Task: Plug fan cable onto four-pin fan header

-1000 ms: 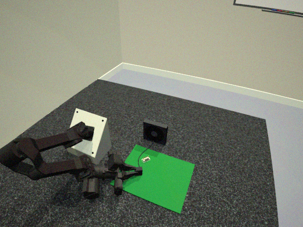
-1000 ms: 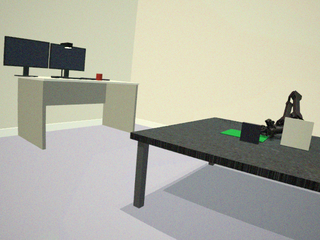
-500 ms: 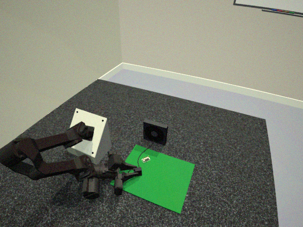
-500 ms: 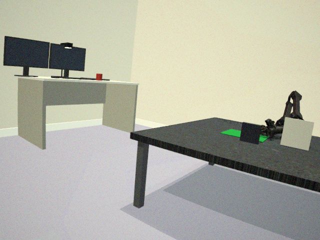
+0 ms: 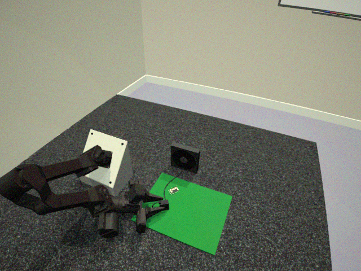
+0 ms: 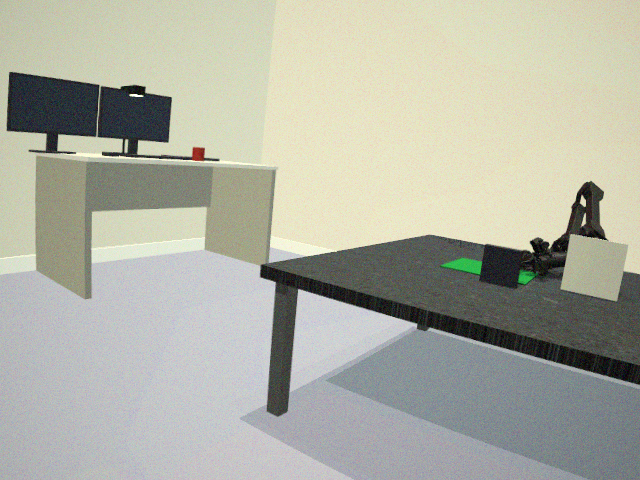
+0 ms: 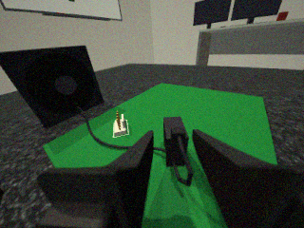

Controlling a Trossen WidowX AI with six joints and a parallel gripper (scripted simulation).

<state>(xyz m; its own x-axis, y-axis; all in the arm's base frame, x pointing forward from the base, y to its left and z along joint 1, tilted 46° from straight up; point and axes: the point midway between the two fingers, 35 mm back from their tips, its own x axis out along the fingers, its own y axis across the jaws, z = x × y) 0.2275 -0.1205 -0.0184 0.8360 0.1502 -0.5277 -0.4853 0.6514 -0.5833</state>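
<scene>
The black plug (image 7: 175, 130) sits between my fingertips in the wrist view, with a narrow gap on each side. My gripper (image 5: 165, 203) (image 7: 172, 134) is partly open around it, low over the green board (image 5: 198, 218) (image 7: 228, 109) (image 6: 461, 265). Whether the plug touches the board is hard to tell. The thin black cable (image 5: 164, 189) (image 7: 94, 138) runs from the plug to the black fan (image 5: 189, 158) (image 7: 43, 81) (image 6: 500, 266), which stands upright beyond the board's edge. The small white fan header (image 5: 171, 191) (image 7: 121, 128) shows its bare pins, left of the plug in the wrist view.
A white box-like block (image 5: 123, 171) (image 6: 594, 266) with a slanted face stands beside the arm and close to the gripper. The dark table (image 5: 262, 175) (image 6: 361, 273) carries everything. A separate desk (image 6: 149, 186) with two monitors and a red mug stands farther off.
</scene>
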